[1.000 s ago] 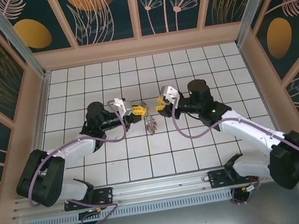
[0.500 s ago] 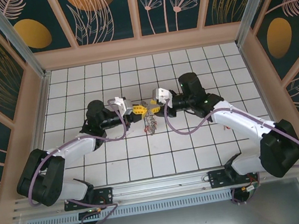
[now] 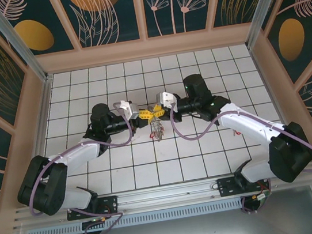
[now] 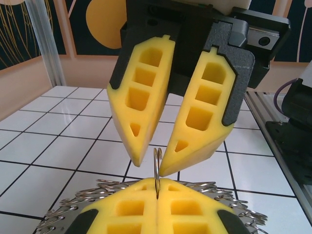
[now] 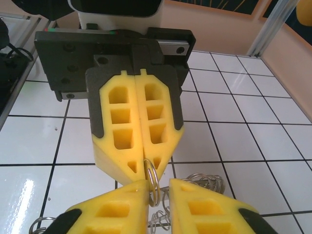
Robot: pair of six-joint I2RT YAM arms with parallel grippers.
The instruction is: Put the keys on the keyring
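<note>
Top external view caught both arms reaching inward over the white tiled floor [image 3: 122,168], their yellow-fingered ends meeting nose to nose near the middle. The left gripper [image 3: 144,114] and the right gripper [image 3: 156,109] had their tips almost touching. Just on the near side of that meeting point sat a bunch of silvery wire loops [image 3: 158,130] with a hint of red, too small there to sort into parts. The keyring was too fine to pick out from that height, and neither gripper's spread could be judged.

Left wrist view had the left gripper [image 4: 157,189] at the bottom edge. Its two yellow foam fingers were pressed flat together, pinching the keyring [image 4: 157,165], a thin silvery wire ring standing on edge out of the seam between them. Facing it, the right gripper [image 4: 151,168] pointed down with its fingers spread in a narrow V, one tip on each side of the ring's top. Whether either tip touched the wire could not be told. Beyond the left fingers the bunch of silvery wire loops [image 4: 63,217] fanned out to both sides.

Right wrist view gave the reverse. The right gripper [image 5: 158,189] was at the bottom, its fingers apart with a clear slot between them. The keyring [image 5: 152,183] stood in that slot, close to the finger on the picture's left. The left gripper [image 5: 147,163] reached in from the top, fingers closed tight on the ring's upper part. More of the bunch of silvery wire loops [image 5: 200,181] showed beneath.
</note>
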